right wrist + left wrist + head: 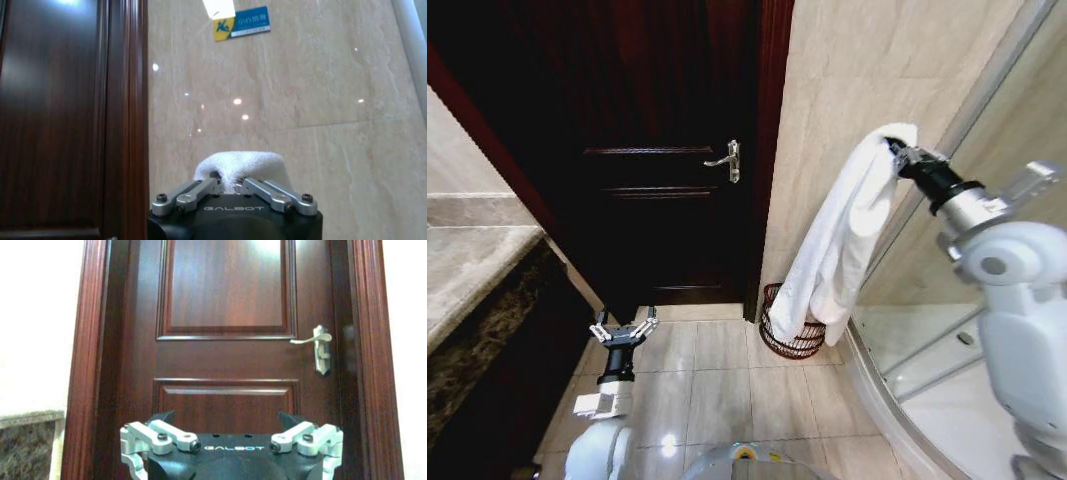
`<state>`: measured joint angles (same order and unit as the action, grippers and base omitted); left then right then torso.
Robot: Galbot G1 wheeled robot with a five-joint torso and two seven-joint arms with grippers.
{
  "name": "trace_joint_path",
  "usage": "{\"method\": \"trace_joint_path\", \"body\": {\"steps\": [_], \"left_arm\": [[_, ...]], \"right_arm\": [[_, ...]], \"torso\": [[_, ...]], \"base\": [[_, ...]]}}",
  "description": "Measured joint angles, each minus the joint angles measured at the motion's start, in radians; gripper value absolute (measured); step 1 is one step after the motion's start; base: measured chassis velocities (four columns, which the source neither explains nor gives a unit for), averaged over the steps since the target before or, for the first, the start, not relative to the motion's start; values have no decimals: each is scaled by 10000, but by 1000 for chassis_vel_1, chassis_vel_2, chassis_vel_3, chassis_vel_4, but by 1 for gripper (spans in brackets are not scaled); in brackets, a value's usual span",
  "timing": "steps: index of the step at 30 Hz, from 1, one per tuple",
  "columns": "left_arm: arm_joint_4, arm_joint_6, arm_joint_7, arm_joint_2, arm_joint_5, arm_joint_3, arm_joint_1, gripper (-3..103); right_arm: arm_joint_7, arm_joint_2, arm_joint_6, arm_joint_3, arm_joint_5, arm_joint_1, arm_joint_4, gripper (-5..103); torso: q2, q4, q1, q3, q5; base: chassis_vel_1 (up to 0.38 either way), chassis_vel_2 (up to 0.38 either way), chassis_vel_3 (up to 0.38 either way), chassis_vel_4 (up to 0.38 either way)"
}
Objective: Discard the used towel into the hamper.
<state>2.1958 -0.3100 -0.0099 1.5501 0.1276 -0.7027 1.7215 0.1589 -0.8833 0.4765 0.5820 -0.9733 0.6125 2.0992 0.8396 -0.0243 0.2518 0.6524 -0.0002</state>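
Note:
A long white towel (837, 240) hangs from my right gripper (893, 146), which is raised high by the tiled wall and shut on the towel's top fold (237, 167). The towel's lower end drapes down over the rim of the hamper (792, 335), a small round dark reddish-brown wire basket on the floor in the corner beside the door frame. My left gripper (624, 333) hangs low over the floor tiles at the left, open with nothing between its fingers (157, 437).
A dark wooden door (672, 180) with a silver lever handle (727, 160) stands behind. A stone counter (477, 260) runs along the left. A curved glass shower enclosure (947, 360) bounds the right. Beige floor tiles (717, 390) lie open in the middle.

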Motion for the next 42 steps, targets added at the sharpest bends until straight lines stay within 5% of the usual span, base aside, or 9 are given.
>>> {"method": "trace_joint_path", "body": {"steps": [22,42], "left_arm": [[51,162,-21,117,-304,189,-68,100],[31,85,-222,168,-94,199,-152,100]], "right_arm": [[-240,283,-145,-148,119,-1178,-1076,3],[-347,-928,-469,-1296,882,-3350,-2822,3]], "torso": [[953,-1,433,521,3],[1805,0,809,995,0]], "base": [[0,0,0,0],[0,0,0,0]]}}
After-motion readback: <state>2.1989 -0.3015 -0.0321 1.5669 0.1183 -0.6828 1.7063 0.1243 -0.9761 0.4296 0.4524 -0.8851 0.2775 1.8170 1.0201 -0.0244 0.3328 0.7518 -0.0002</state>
